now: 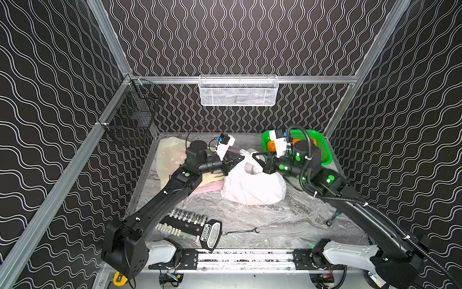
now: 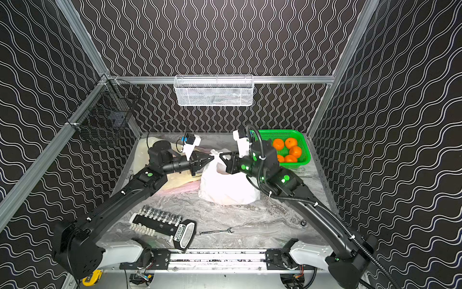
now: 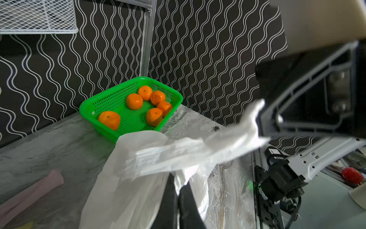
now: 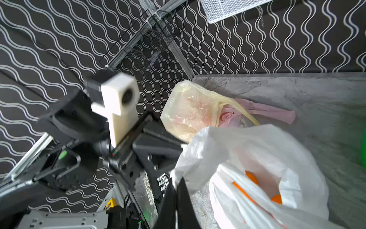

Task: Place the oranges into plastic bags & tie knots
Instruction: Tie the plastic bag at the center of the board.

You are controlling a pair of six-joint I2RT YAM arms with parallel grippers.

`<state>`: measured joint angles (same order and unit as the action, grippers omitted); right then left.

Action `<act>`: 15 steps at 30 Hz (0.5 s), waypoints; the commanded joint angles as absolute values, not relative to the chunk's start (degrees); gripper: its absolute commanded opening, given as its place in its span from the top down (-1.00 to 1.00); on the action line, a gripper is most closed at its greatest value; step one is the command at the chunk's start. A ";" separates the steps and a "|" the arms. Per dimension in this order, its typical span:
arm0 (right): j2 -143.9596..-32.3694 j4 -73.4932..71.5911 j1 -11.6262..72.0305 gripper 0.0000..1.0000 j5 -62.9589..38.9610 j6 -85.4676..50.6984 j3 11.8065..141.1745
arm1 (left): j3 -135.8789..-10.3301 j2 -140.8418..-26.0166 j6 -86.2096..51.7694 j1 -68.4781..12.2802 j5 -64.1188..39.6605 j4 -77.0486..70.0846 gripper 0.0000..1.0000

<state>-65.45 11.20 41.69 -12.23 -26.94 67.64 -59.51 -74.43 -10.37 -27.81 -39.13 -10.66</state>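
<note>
In both top views, your left gripper [image 1: 240, 157] and right gripper [image 1: 255, 155] met almost tip to tip just below centre. Each was pinched shut on the top of the white bag [image 1: 252, 186], which sat mid-table. With the tips that close, crossing over for a knot risked a finger collision. More oranges [image 2: 290, 144] waited in the green basket [image 2: 282, 131] at right.

In the left wrist view, the shut jaws at the bottom edge held only a thin fold. The handle [image 3: 188, 150] stretched taut toward the right, so a hard pull could have torn it or slipped it free.

In the right wrist view, the jaws at bottom centre clamped the bag's rim. The bagged oranges [image 4: 251, 178] showed through the gaping mouth at lower right, and tilting the bag could have spilled them. The yellowish bag [image 4: 188, 107] and pink bag [image 4: 273, 113] lay just behind, loose enough to snag.
</note>
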 commanded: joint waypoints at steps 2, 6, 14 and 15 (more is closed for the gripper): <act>-60.71 -9.23 42.01 1.00 -15.64 -22.62 56.71 | -59.18 -75.10 -12.04 -27.83 -37.24 -14.27 1.00; -58.84 -13.55 42.10 1.00 -15.22 -17.02 48.44 | -59.06 -75.32 -12.13 -27.84 -37.59 -14.39 1.00; -61.41 -17.10 42.09 1.00 -9.23 -7.22 43.04 | -58.88 -75.32 -11.59 -27.86 -40.36 -13.28 1.00; -62.08 -17.07 41.99 1.00 -8.39 -5.72 42.72 | -58.99 -75.09 -11.08 -27.87 -40.47 -12.46 1.00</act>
